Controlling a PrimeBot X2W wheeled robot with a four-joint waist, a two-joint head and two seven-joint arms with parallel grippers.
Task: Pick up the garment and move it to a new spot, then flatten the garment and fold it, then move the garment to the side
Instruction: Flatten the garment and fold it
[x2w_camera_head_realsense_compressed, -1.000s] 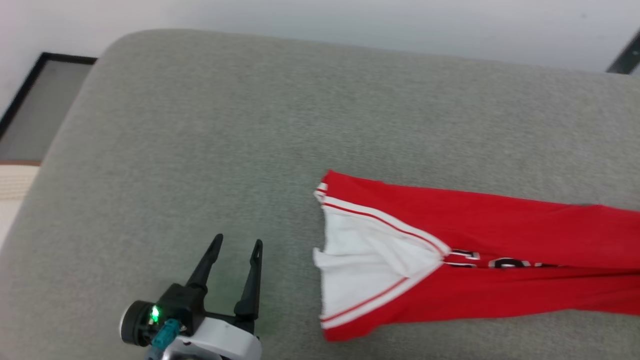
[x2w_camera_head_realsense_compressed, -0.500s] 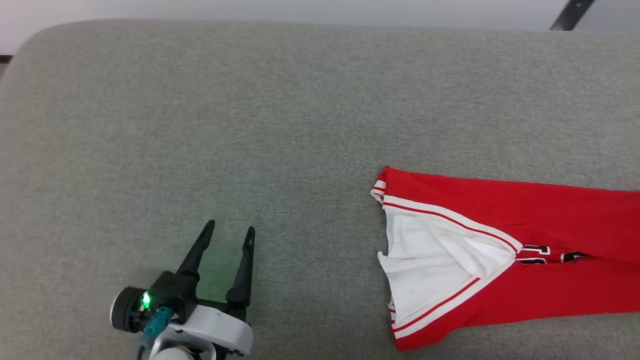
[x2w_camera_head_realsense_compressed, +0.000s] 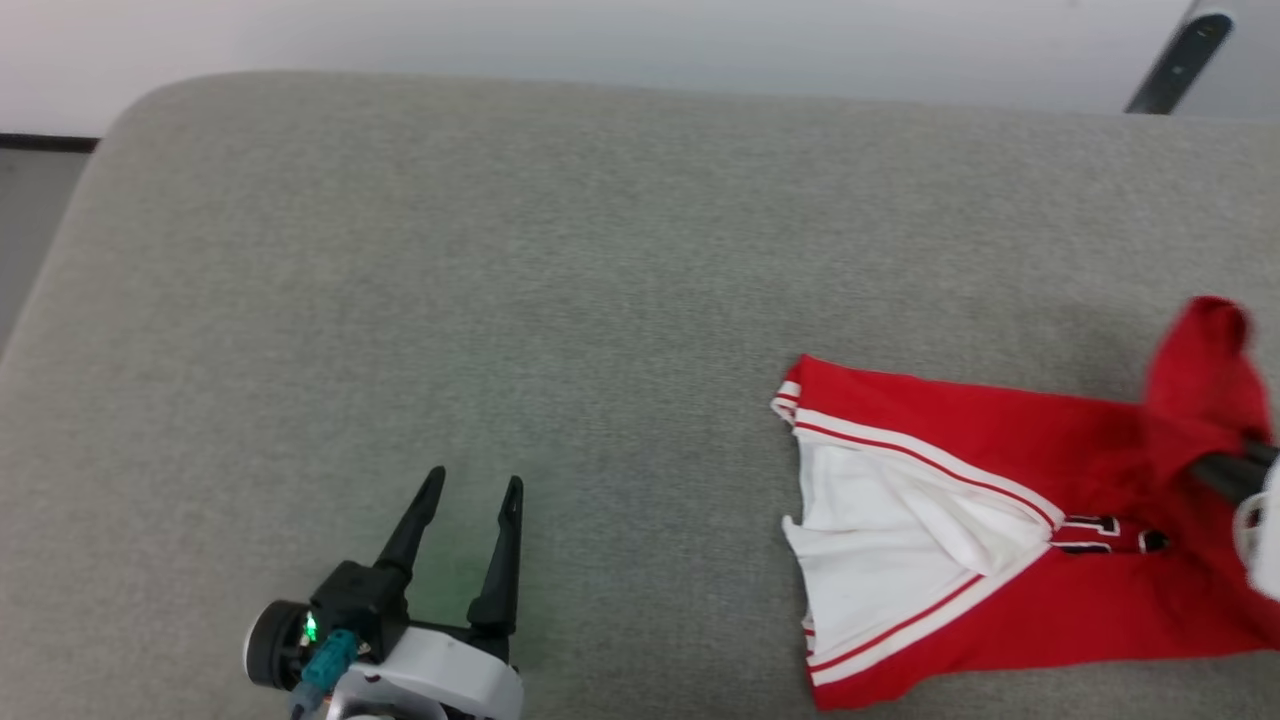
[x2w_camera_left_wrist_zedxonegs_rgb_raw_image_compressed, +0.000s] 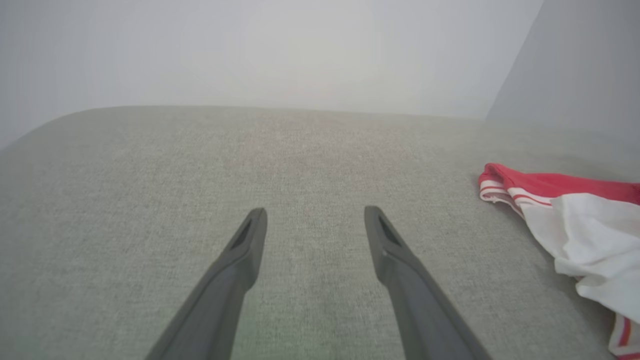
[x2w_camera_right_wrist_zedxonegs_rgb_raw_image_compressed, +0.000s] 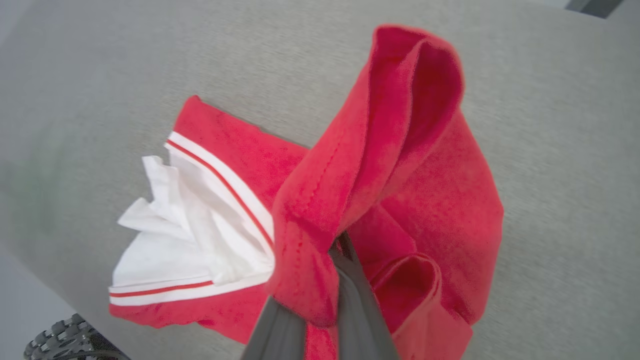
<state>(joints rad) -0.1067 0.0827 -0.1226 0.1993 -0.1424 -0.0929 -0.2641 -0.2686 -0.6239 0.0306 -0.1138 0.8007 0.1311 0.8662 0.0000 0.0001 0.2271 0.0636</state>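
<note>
Left gripper is noted at the lower left of the head view, over the grey upholstered surface. Its jaws are spread wide and nothing is held between them. In the left wrist view the two fingers are seen apart above bare fabric.

The garment is found on the right part of the surface, well apart from the left gripper. The red body is laid partly flat. The white sleeve and white-striped trim are turned toward the left, and the black print is partly hidden in a crease. The right end is raised and bunched.

Right gripper is recorded at the right edge, clenched on that raised red fold. In the right wrist view the cloth is draped over both fingers.
</note>
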